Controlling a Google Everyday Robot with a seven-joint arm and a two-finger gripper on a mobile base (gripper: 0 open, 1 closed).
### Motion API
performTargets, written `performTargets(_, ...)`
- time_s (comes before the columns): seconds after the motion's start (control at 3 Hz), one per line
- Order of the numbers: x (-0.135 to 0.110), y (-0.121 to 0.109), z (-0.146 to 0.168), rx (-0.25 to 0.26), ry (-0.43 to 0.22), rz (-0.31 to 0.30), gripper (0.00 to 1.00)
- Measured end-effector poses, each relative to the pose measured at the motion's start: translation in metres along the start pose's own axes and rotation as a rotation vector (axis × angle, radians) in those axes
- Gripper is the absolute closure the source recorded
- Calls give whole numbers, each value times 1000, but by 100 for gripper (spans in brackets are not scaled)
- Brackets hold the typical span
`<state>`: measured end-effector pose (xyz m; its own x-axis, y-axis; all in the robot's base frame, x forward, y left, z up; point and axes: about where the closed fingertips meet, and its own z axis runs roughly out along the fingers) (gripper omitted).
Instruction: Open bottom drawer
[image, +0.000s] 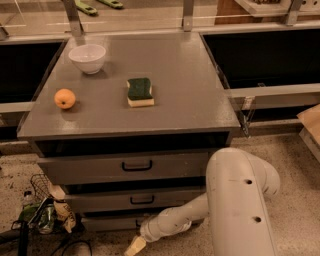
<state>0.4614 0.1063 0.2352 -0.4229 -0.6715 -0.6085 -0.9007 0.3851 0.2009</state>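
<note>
The grey cabinet has three drawer fronts stacked under its top. The bottom drawer (111, 223) is the slim grey front just above the floor. It looks closed, and my forearm covers its middle, so its handle is partly hidden. My gripper (134, 246) shows as a yellowish tip low in the camera view, just in front of and below that drawer's centre, near the floor. My white arm (240, 200) bends in from the right.
Top drawer (135, 166) and middle drawer (141, 199) carry black handles. On the cabinet top (190, 90) sit a white bowl (87, 57), an orange (65, 98) and a green-and-yellow sponge (139, 92). A wire basket with clutter (42, 210) stands on the floor at left.
</note>
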Motion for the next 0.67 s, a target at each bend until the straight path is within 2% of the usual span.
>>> performTargets(0.33,16,10,30,-55,21,23,0)
performTargets(0.67,18,11,40,-62,20,16,0)
